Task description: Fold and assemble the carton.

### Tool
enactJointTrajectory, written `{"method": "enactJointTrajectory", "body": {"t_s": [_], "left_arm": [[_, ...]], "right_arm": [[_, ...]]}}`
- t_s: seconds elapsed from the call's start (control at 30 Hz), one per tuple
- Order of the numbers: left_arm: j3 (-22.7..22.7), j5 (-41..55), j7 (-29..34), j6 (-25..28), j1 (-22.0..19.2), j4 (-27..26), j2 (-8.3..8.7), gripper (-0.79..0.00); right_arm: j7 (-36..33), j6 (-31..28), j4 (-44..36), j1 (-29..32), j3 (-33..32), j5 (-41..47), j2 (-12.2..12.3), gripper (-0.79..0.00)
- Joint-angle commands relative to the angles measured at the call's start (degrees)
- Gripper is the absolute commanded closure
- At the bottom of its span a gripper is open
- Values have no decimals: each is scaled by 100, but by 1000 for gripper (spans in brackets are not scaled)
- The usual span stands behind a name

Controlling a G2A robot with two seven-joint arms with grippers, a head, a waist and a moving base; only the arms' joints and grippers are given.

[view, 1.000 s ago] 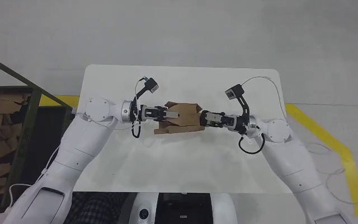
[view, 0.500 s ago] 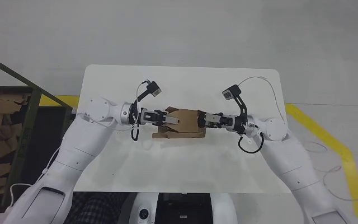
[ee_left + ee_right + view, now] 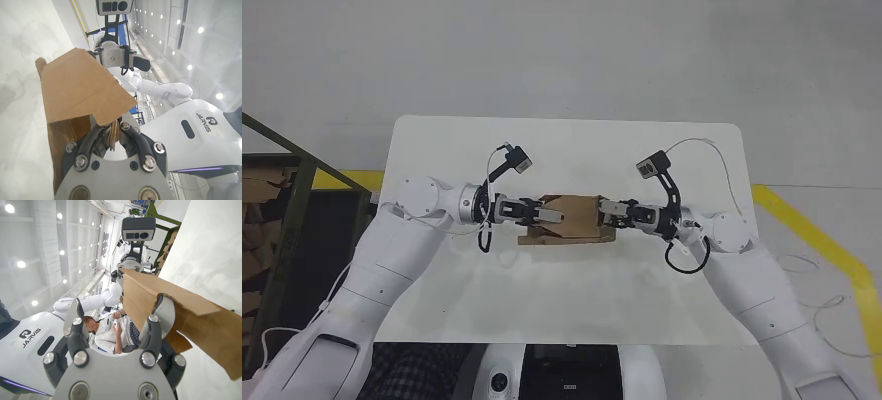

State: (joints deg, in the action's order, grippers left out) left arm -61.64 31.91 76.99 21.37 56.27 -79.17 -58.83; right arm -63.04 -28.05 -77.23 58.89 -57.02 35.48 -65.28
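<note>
Lengthwise, carton (image 3: 572,222) runs L-R; left claw (image 3: 112,128) nips it, right claw (image 3: 119,308) wide, prob. straddling it.

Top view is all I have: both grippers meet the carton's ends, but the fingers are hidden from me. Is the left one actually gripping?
Observer: Yes. The left gripper is shut on the carton, with a cardboard flap pinched between its fingers.
Operator: And the right?
Observer: The right gripper is open. One finger is tucked under a flap at the carton's end, and the other stands free in the air.
Operator: Is the left end closed up?
Observer: No. The left wrist view shows that end open, with one flap jutting out loose.
</note>
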Motion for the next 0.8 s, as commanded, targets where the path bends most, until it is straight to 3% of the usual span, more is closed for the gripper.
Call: {"method": "enactJointTrajectory", "body": {"t_s": [0.0, 0.17, 0.27, 0.67, 0.77], "left_arm": [[-2, 5, -19, -5, 1, 6, -2, 0], [-17, 22, -8, -12, -9, 37, -5, 0], [-18, 22, 18, -31, -16, 45, -6, 0], [0, 25, 152, -74, -54, 75, -13, 0], [8, 61, 204, -108, -62, 77, -15, 0]], "right_arm": [[-9, 10, 21, 0, 22, -8, -10, -576], [-45, 36, 80, 2, 58, -69, -30, -520], [-125, 38, 91, -12, 61, -92, -36, -379], [-413, 115, 136, -60, 104, -312, -48, -175], [-450, 122, 142, -66, 105, -369, -49, -77]]}}
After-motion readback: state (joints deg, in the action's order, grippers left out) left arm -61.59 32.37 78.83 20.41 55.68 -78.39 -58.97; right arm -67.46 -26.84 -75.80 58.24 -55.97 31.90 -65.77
